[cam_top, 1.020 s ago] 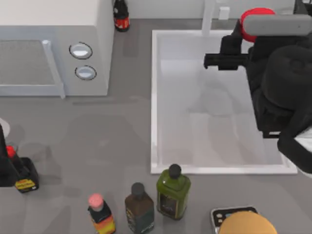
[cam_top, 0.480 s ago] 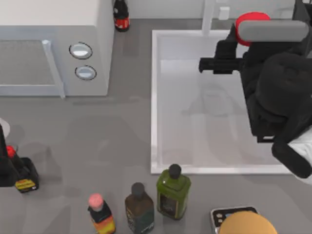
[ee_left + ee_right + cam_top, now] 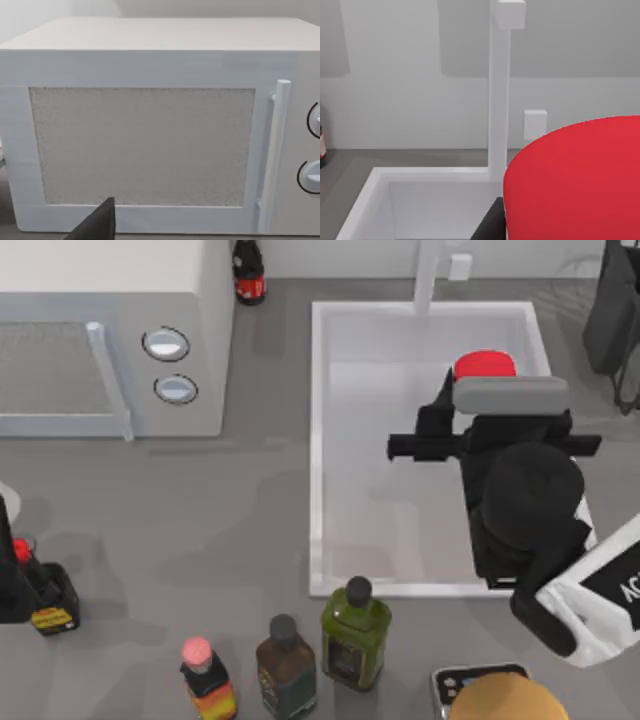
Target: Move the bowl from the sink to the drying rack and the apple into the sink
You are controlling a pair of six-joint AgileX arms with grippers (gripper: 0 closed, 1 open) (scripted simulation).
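Over the sink [image 3: 330, 440], right gripper [image 3: 478, 390] carried the apple [image 3: 484, 365] inward.

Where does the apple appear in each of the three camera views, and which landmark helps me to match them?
Top view: the apple is above the sink, toward its back, partly covered by the right gripper.
Left wrist view: no apple here; it faces the microwave.
Right wrist view: the apple is large and close to the camera.
Shared landmark: the white faucet post, in the top and right wrist views.
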